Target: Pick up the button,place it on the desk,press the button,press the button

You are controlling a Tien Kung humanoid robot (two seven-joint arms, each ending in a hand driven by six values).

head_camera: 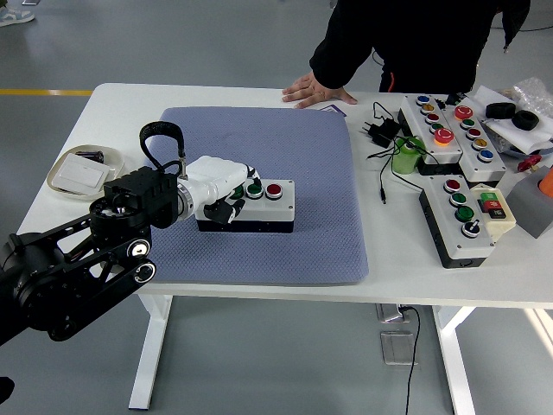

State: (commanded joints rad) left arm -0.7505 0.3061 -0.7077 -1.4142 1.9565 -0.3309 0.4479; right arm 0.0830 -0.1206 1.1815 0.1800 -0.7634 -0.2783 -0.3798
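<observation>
Button box [246,206], rigid white-topped black plastic w/ green & red caps, likely light; white left hand [220,190] rests curled over its left end, grip by sides.

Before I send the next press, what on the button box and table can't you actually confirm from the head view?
- Left green button: covered by the left robot hand; contact unconfirmed.
- Button box left end: behind that hand.
- Right arm: outside the frame.
- Far control panel labels: too small.
- Orange object: cropped by the right edge.

White table [259,290]; blue mat [285,147]
</observation>
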